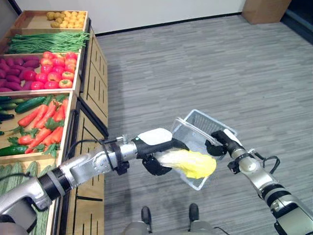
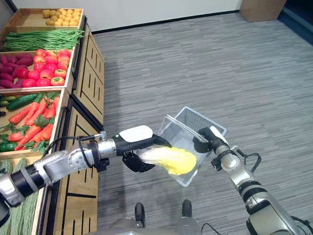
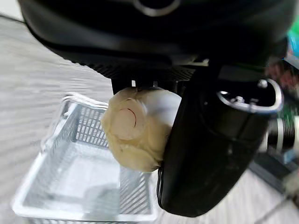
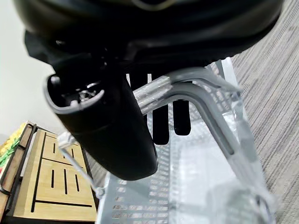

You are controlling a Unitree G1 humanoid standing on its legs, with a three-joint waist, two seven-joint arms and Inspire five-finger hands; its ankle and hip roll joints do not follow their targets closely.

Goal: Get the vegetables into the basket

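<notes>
Closest in, the left hand [image 1: 157, 155] has its dark fingers and thumb wrapped round a pale, crinkly-leaved cabbage [image 1: 191, 163], whose round cut stem faces the wrist and whose yellow tip lies across the near rim of the basket [image 1: 195, 126]. The basket is a grey plastic lattice tub, tilted and hanging over the ribbed grey floor [image 1: 205, 63], and the right hand [image 1: 218, 142] is clenched on its curved handle [image 4: 187, 88]. Off to the left stand slatted wooden crates [image 1: 93, 73] of carrots [image 1: 46, 125], cucumbers, tomatoes [image 1: 56, 71] and beans.
</notes>
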